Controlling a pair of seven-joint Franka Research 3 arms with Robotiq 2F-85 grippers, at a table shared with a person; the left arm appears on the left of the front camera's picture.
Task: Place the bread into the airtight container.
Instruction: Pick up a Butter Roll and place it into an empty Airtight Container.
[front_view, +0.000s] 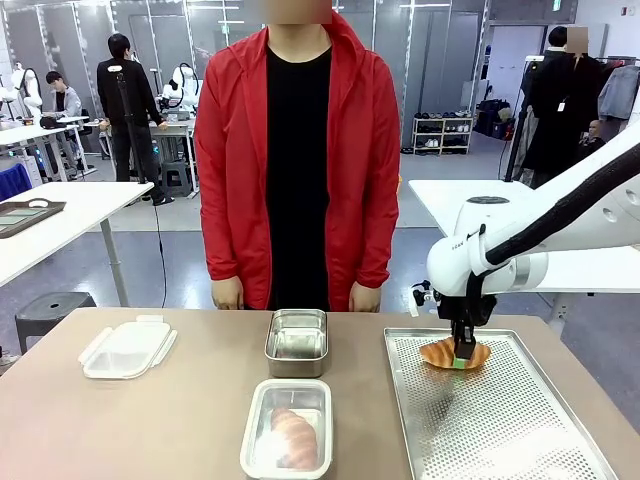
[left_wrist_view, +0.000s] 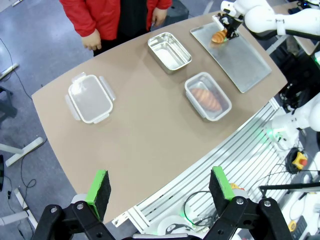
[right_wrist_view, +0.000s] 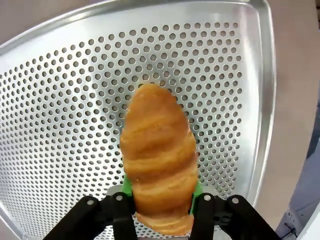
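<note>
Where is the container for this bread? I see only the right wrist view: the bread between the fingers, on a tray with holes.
Observer: A clear container stands left of the tray with the held bread, near the robot's edge of the table. A second bread already lies in it.
Operator: Is it closed?
Observer: No. The lid lies flat at the table's left side, apart from it.
Operator: Is the other arm in the way?
Observer: No. The left gripper is open, high above the robot's edge of the table, away from the clear container.
</note>
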